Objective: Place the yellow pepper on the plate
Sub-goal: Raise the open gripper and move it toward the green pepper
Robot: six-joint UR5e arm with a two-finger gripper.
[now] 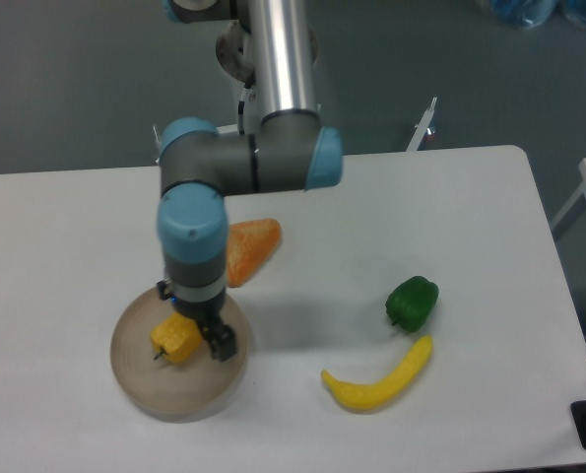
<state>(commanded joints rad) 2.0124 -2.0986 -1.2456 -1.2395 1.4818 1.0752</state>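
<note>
you have the yellow pepper (175,339) lying on the plate (145,389), a little above the dish's centre, with its dark stem pointing out toward half past seven. the plate sits on the white table (66,246) near its lower left part. the gripper (212,338) is just beside the pepper at its three o'clock side, hanging over the plate's right half; one dark finger (221,340) shows clear of the pepper, apart from it, and the other finger shows at the wrist's left side, so you can tell from this view that the jaws are spread. the pepper looks free of both fingers.

from the plate, the orange wedge-shaped toy (246,247) lies at about one o'clock, partly covered by the arm's blue-capped wrist joint (190,221). well apart, at about three o'clock from the plate, the banana (379,378) curves across the table, and the green pepper (412,302) sits just above the banana's upper end, near it. the arm's silver tube (281,54) rises out of the top of the view.
</note>
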